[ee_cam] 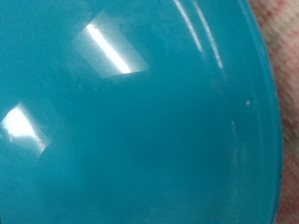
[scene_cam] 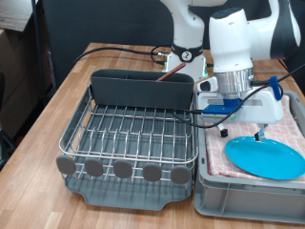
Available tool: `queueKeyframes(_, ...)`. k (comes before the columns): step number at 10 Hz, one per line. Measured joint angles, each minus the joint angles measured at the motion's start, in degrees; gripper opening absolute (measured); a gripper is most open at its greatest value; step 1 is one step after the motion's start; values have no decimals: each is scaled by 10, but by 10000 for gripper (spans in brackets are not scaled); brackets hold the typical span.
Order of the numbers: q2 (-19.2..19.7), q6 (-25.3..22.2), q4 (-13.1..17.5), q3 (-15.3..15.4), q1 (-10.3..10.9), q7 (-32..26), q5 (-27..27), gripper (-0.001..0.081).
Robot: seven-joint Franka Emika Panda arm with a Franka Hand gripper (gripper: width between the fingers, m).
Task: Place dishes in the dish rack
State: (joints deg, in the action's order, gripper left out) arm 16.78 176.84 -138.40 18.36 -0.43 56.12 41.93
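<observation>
One big wooden bench [scene_cam: 57,100] carries everything I can see. On it, toward the exterior view's left, sits the dish rack [scene_cam: 129,138]. It is made of silver wires, with a dark grey bin [scene_cam: 138,91] at its back and a row of grey discs [scene_cam: 122,170] along its front edge. I see no dishes on its wires.

Just beside the rack, on the exterior view's right, is a grey crate [scene_cam: 250,196]. A pink checked cloth [scene_cam: 221,160] lines it. The round light-blue plate [scene_cam: 267,156] lies flat on that cloth, inside the crate.

My white robot arm [scene_cam: 229,43] reaches down over the crate. The hand [scene_cam: 233,129] hangs low at the plate's edge, on the side nearest the rack. The hand is open, its fingers spread apart in the exterior view.

In the wrist view, the plate [ee_cam: 131,121] fills nearly the whole picture, shiny and blue. A bit of the cloth [ee_cam: 280,37] shows all down the right edge. No fingers show there.
</observation>
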Motion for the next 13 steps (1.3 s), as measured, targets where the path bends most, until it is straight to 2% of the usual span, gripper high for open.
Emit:
queueKeyframes(3, 7, 0, 8, 13, -12, -4, 0, 803)
queueKeyframes(13, 28, 0, 33, 21, -18, -11, -1, 803)
